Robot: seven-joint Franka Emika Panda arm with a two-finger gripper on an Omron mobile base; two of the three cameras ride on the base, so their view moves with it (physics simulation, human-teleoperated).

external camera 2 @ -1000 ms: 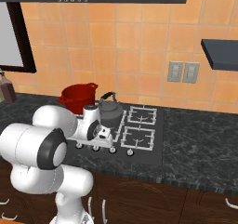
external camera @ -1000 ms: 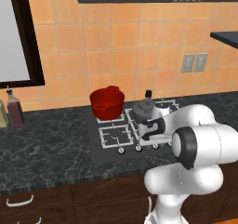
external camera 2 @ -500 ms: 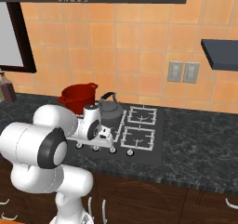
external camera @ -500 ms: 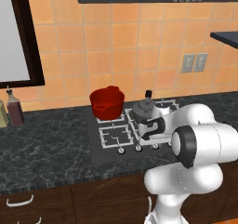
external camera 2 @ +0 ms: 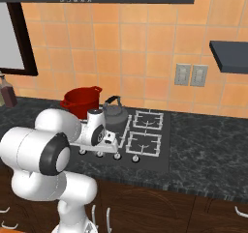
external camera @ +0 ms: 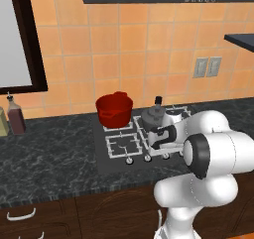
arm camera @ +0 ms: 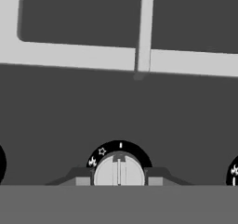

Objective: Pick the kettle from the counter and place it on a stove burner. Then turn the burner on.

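Note:
The dark grey kettle [external camera: 156, 117] [external camera 2: 115, 117] stands upright on a rear grate of the stove [external camera 2: 145, 154], just right of the red pot; the burner under it is hidden. My gripper [arm camera: 119, 176] [external camera: 159, 144] [external camera 2: 107, 141] reaches down in front of the kettle to the stove's front row of knobs. In the hand view, the two fingertips [arm camera: 82, 177] press against both sides of a round silver knob [arm camera: 119, 168]. The knob's ridge points straight up at the white mark on its black dial. The dark marbled counter [external camera: 54, 153] runs to both sides.
A red two-handled pot [external camera: 114, 109] [external camera 2: 80, 100] sits on the rear left burner. Bare grates [external camera 2: 147, 130] lie right of the kettle. More knobs [external camera: 130, 160] [external camera 2: 135, 158] line the stove front. Bottles [external camera: 15, 116] stand at the far left, and outlets [external camera 2: 190, 75] on the tiled wall.

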